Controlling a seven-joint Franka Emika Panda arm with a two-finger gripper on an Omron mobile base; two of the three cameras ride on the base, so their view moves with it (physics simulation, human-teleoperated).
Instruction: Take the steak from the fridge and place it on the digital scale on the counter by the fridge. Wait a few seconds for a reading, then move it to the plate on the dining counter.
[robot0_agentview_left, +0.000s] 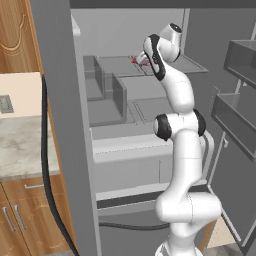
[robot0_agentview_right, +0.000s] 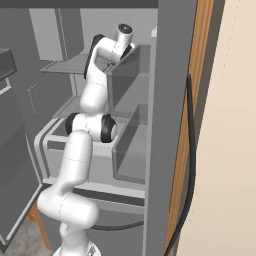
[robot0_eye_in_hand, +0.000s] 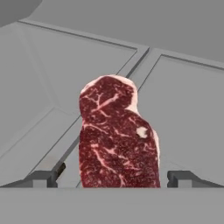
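Note:
The steak (robot0_eye_in_hand: 117, 140), a red marbled slab, lies flat on an upper shelf of the open fridge (robot0_agentview_left: 65, 125). In the hand view my gripper (robot0_eye_in_hand: 113, 180) is open, with one fingertip on each side of the steak's near end and not touching it. From the left base view the arm reaches deep into the fridge, and a sliver of the steak (robot0_agentview_left: 134, 60) shows beside the hand. The right base view shows the gripper (robot0_agentview_right: 114, 62) over the same shelf. The counter (robot0_agentview_left: 20, 145) lies left of the fridge. The digital scale, the plate and the dining counter are out of view.
Grey bins sit on the inner sides of the open fridge doors. One open door with its boxy racks (robot0_agentview_left: 240, 60) is on the right. A black door handle runs down the fridge's left side. Wooden cabinets (robot0_agentview_left: 20, 220) sit under the counter.

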